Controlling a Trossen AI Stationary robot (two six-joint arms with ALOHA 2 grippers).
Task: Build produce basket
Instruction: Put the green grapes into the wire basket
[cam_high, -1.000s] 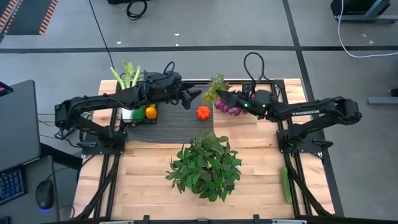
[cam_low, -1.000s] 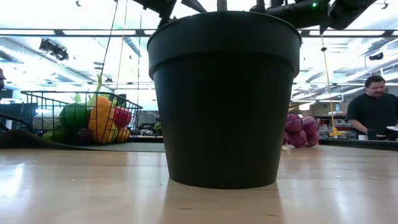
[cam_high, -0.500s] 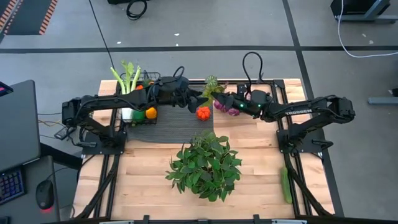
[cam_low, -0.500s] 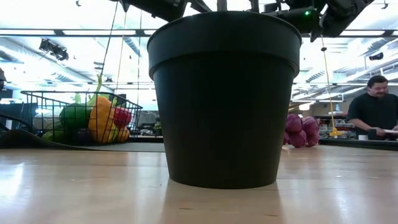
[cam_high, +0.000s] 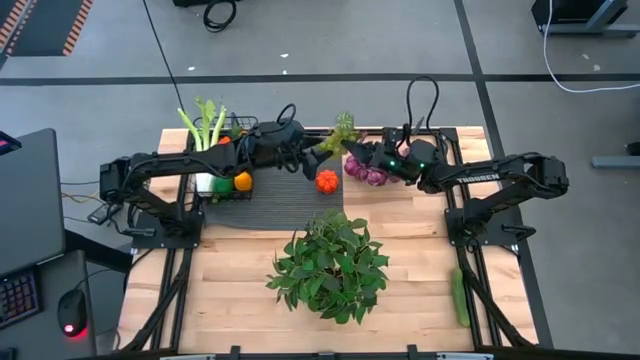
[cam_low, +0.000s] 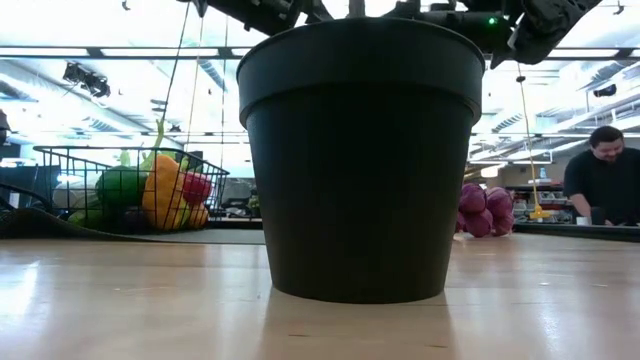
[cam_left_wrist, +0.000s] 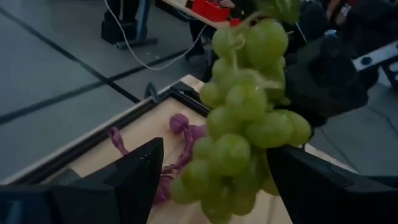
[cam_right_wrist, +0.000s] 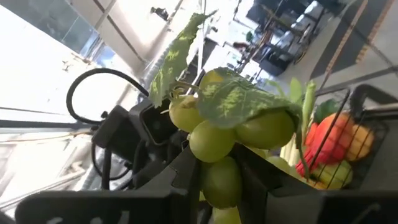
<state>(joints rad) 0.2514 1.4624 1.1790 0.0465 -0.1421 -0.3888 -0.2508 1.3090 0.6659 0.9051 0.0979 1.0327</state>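
Both end effectors are meeting above the far edge of the desk (cam_high: 240, 300): my right end effector (cam_high: 352, 150) is pinching the green grapes (cam_high: 340, 133) by their top, and my left end effector (cam_high: 318, 158) is sitting spread open with its fingers on either side of the bunch. Going down in size, I am seeing the leafy potted plant (cam_high: 330, 262) mid-desk, the black wire basket (cam_low: 130, 190) already holding peppers on the left, the purple bulb string (cam_high: 366, 174) under the right arm, and a red pepper (cam_high: 327, 181) on the ribbed mat (cam_high: 280, 200).
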